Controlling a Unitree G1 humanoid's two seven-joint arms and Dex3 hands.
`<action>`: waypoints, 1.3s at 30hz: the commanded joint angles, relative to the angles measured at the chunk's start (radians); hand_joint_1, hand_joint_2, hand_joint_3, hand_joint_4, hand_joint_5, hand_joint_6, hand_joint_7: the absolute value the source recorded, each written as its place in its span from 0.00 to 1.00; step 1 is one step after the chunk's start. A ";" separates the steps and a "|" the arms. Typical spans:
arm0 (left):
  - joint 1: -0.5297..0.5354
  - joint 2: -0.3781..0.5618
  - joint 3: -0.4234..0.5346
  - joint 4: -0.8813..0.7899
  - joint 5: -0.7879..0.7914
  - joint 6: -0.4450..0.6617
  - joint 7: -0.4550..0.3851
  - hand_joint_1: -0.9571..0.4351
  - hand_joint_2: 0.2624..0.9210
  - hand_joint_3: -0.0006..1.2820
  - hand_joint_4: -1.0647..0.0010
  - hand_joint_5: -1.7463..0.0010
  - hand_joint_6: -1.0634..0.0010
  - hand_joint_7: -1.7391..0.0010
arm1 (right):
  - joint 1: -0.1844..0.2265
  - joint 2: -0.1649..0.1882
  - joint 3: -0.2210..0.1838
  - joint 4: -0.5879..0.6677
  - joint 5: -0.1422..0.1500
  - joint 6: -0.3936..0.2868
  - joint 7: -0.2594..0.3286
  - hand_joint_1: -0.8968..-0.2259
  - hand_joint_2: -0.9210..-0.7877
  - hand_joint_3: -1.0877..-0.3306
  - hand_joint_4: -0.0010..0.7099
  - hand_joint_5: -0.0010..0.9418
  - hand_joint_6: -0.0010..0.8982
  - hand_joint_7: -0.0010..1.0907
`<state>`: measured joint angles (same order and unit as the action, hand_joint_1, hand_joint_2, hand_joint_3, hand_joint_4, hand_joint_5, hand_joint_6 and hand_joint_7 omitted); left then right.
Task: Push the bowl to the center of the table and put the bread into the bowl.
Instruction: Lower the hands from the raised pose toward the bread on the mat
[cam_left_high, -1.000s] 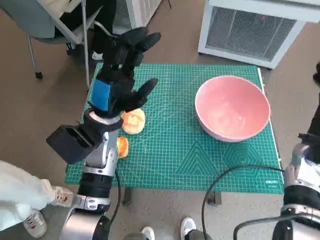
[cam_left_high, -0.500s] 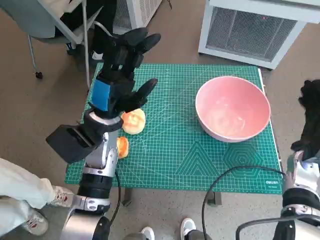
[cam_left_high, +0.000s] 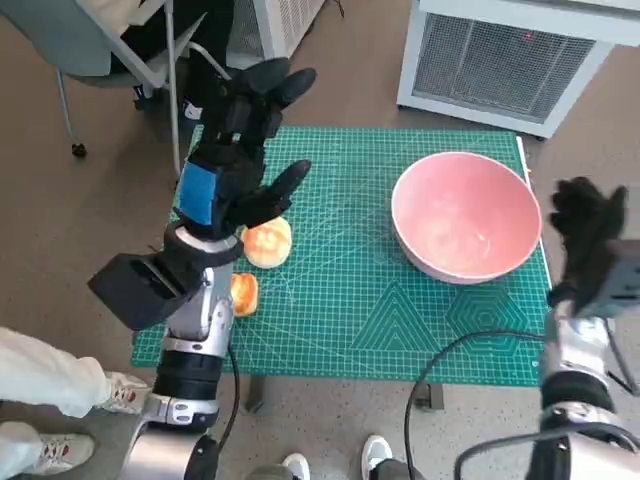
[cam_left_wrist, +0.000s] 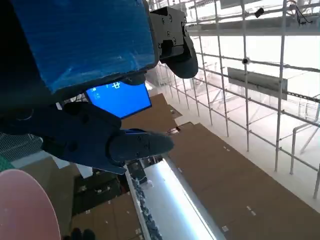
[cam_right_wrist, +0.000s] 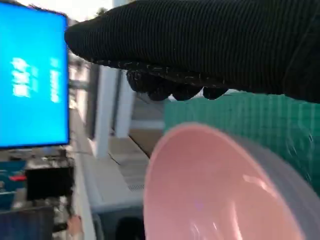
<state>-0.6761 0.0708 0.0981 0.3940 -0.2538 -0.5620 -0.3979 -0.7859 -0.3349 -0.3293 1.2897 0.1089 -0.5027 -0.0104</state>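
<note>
While the bowl sits uncentred: step in hand, judged, is the push.
Bowl: wide pink plastic bowl, right of frame centre, on green gridded cutting mat.
Bread: golden round roll, left of centre, well apart from bowl.
Right hand: black-gloved, fingers spread, empty, just beside bowl's right rim.
Left hand: blue-taped, raised above roll, fingers apart, empty.
Next move: likely press rim, slide bowl leftward.

A lab or workshop: green cutting mat, white grilled unit, blue monitor, scaffold racks.
</note>
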 joint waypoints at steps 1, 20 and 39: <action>0.012 0.009 0.008 -0.011 0.004 -0.008 0.009 0.39 1.00 0.26 0.89 0.66 1.00 0.51 | -0.015 0.028 0.009 0.021 -0.011 0.046 -0.005 0.62 0.00 0.35 0.32 0.02 0.11 0.29; 0.044 0.038 0.023 -0.039 0.014 -0.003 0.019 0.39 1.00 0.25 0.86 0.70 0.99 0.53 | -0.084 0.100 0.051 0.028 -0.041 0.072 0.021 0.63 0.00 0.32 0.31 0.01 0.12 0.27; 0.124 0.076 0.042 -0.129 0.013 0.030 0.039 0.37 1.00 0.24 0.76 0.82 0.92 0.60 | -0.164 0.197 0.051 0.036 -0.034 0.133 0.016 0.68 0.00 0.29 0.30 0.00 0.12 0.26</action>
<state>-0.5724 0.1326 0.1313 0.2899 -0.2424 -0.5384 -0.3675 -0.9465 -0.1618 -0.2751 1.3047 0.0746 -0.4008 0.0040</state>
